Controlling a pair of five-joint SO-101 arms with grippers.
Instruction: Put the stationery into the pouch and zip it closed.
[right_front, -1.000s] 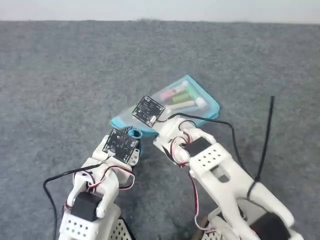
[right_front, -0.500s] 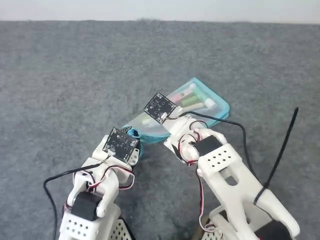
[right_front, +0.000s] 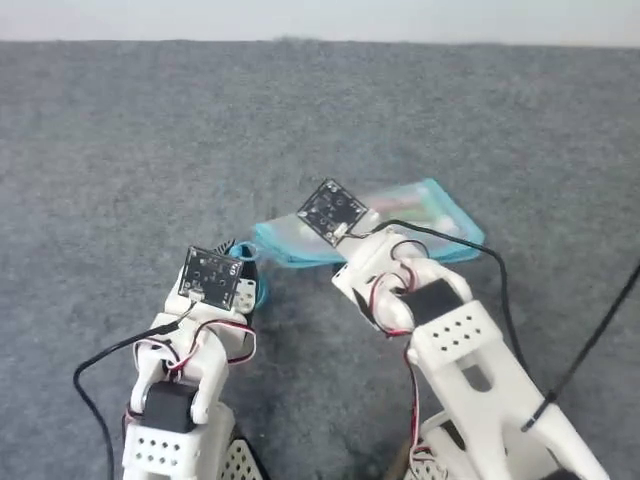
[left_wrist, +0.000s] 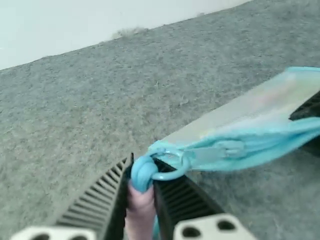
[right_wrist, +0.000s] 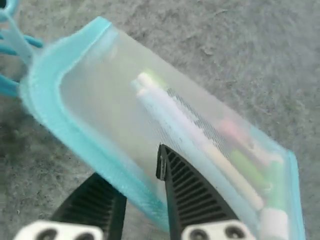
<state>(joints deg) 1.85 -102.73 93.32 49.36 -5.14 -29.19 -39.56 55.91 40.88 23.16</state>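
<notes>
Grey carpet (right_front: 120, 150) carries the teal mesh pouch (right_front: 430, 212), stretched between your arms, with the pens (right_wrist: 200, 145) already inside. Your right gripper (right_wrist: 137, 172) pinches its teal edge, and your left gripper (left_wrist: 142, 185) is clamped on the zip-pull cord (left_wrist: 142, 170). You're on the zipping step: next, hold the edge firm and draw the cord straight along the zip.

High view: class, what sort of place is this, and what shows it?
Probably a robot lab bench rather than a home or office. A grey carpet-like mat serves as the work surface, a bare pale wall stands behind, and the left arm and right arm, wires exposed, hold a pouch.
</notes>
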